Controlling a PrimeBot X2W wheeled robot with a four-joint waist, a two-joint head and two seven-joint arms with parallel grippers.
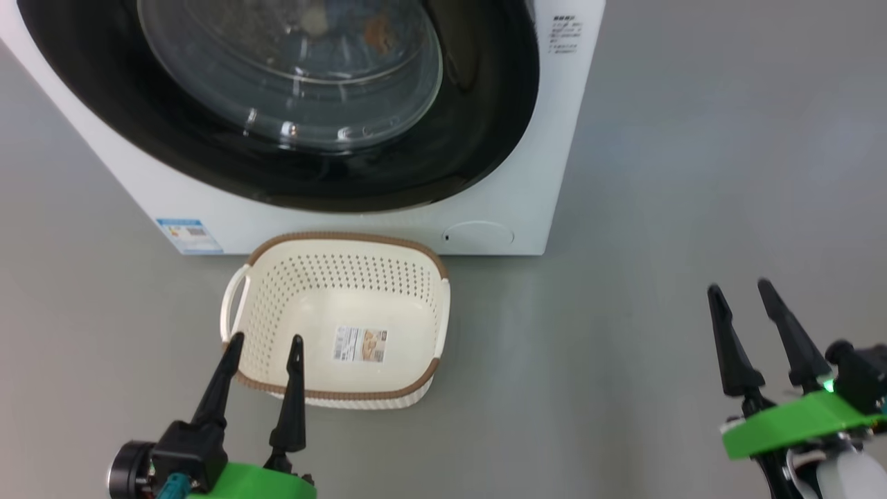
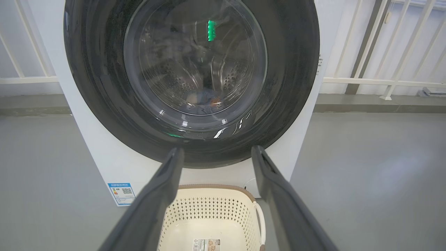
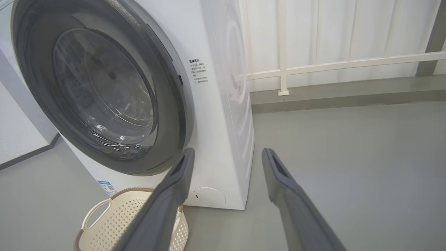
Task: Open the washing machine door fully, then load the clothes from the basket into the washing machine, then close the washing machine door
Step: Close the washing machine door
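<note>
The large round washing machine door (image 1: 478, 125), with its glossy black rim and bulging clear glass centre, sits shut against the front of the big white boxy washing machine (image 1: 547, 173). The left wrist view lets you look straight through the glass into the perforated steel drum (image 2: 174, 80), where a small heap of light blue clothes (image 2: 205, 100) with an orange-brown patch lies at the bottom. From the head you catch just an orange-brown blur behind the glass. On the grey floor (image 1: 658, 208), just in front of the machine, stands the small cream perforated basket (image 1: 346, 239) with the brown woven-look rim. Inside it you see its bare cream bottom and a label sticker (image 1: 359, 344). Low on the machine's front, a blue energy sticker (image 1: 188, 235) sits at the left corner and a round service flap (image 1: 478, 234) at the right. The right wrist view gives you the machine's side panel, a block of small black print (image 3: 198, 71) beside the door, and a white railing (image 3: 348, 64) behind. Your left gripper (image 1: 267, 341) hangs over the basket's near left corner, fingers spread and holding nothing. Your right gripper (image 1: 739, 288) is well off to the right over bare floor, its fingers likewise parted with nothing between them.
</note>
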